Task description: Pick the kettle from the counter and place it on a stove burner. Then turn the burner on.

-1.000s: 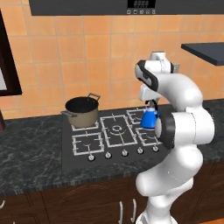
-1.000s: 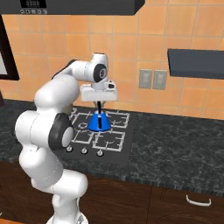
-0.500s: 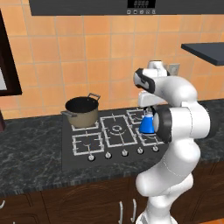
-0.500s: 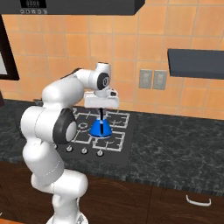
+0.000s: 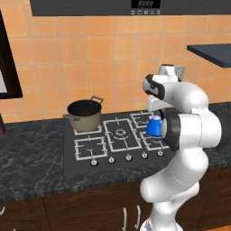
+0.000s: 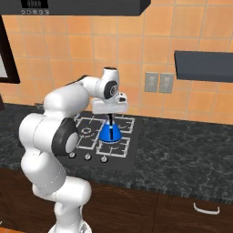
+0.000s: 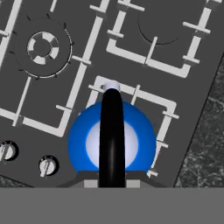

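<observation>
The blue kettle (image 6: 109, 132) is being pinched at its black handle by the gripper (image 6: 110, 117). It is being held over the burner (image 7: 131, 127) (front grate nearest the counter (image 6: 182, 145)); contact with the grate cannot be told.

No legible text, labels or brands anywhere. The control panel (image 5: 145, 4) on the dark hood, at the top edge of the left base view and upper left of the right base view, carries pale display marks too small to read. The stove knobs (image 7: 47, 166) bear no readable markings in the hand view.
</observation>
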### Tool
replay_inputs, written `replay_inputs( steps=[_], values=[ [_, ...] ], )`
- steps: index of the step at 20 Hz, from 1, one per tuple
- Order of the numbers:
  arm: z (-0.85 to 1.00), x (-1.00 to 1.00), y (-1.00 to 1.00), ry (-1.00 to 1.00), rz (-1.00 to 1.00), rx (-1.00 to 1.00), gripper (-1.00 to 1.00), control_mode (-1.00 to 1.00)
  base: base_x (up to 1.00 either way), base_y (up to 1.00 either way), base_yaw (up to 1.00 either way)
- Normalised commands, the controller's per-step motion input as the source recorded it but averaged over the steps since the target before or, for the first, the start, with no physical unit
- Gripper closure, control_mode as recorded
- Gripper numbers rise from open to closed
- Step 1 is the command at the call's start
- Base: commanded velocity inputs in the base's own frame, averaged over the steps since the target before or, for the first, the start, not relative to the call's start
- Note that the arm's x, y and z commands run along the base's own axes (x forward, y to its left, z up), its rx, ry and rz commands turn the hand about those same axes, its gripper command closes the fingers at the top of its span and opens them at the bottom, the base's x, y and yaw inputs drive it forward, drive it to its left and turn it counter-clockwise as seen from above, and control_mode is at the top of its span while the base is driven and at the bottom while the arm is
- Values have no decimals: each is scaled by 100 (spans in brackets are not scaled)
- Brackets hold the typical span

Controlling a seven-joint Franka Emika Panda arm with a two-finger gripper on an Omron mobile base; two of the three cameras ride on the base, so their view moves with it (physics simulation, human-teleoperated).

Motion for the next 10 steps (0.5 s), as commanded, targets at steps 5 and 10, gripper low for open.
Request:
replay_inputs(
  steps=[5, 10],
  values=[
    [5, 49, -21, -2, 0, 1, 100, -100, 0, 0, 0],
    [8, 85, -9, 0, -1, 1, 100, -100, 0, 0, 0]
  ],
)
